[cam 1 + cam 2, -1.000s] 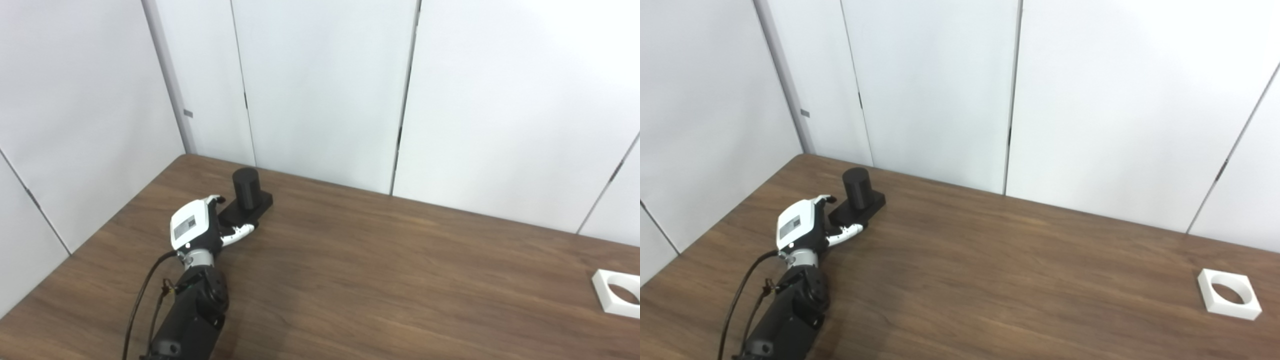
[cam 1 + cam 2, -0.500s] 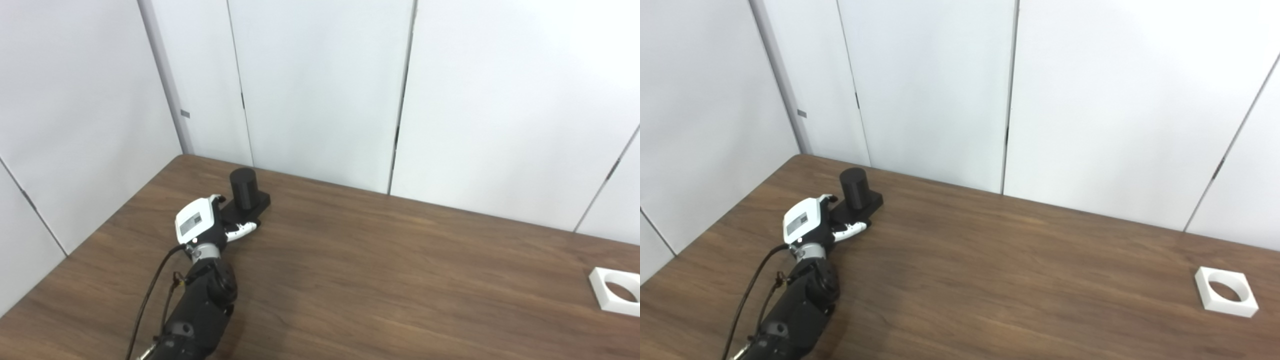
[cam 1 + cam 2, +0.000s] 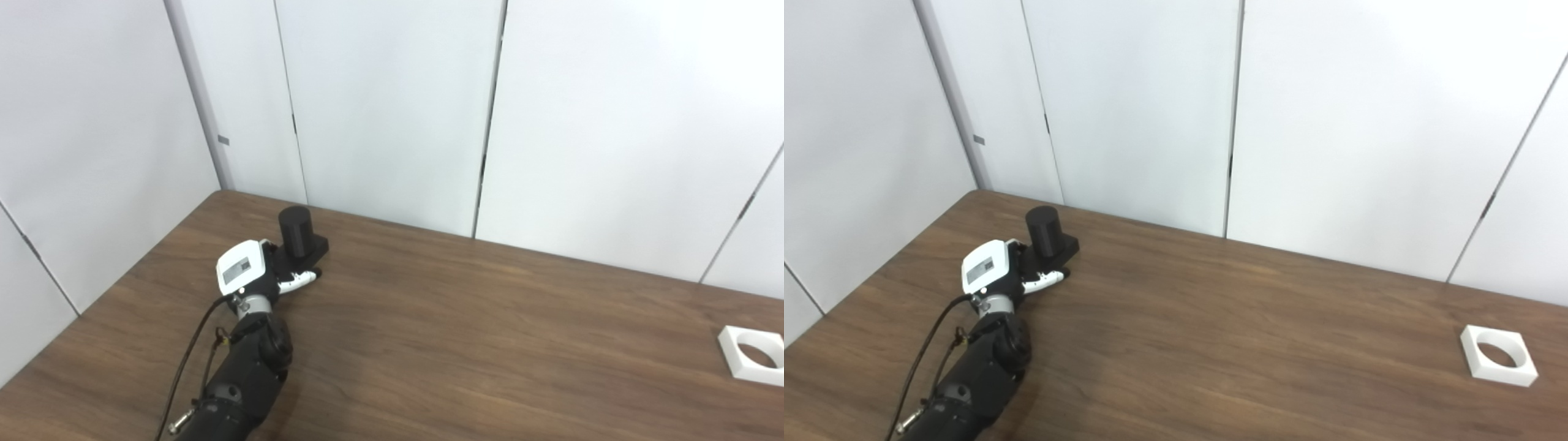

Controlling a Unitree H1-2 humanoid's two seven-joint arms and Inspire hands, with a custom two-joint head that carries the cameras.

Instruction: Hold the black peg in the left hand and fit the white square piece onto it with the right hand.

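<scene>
The black peg (image 3: 296,229) is a short upright cylinder on a flat black base (image 3: 312,249). It stands on the brown table near the far left corner. My left hand (image 3: 254,272) lies at the near end of the base, white back plate up. Its thumb (image 3: 301,279) runs along the base's near side, and its fingers reach over the far side, mostly hidden. The hand looks open around the base, and the peg rests on the table. The white square piece (image 3: 1498,363), with a round hole, lies flat at the far right. My right hand is out of view.
The table (image 3: 465,343) is walled by white panels along its back and left edges. My left forearm (image 3: 245,380) and its cable come in from the bottom left.
My left hand has pushed forward, closer in around the peg's base. The camera has shifted slightly. The peg and the white piece have stayed in place.
</scene>
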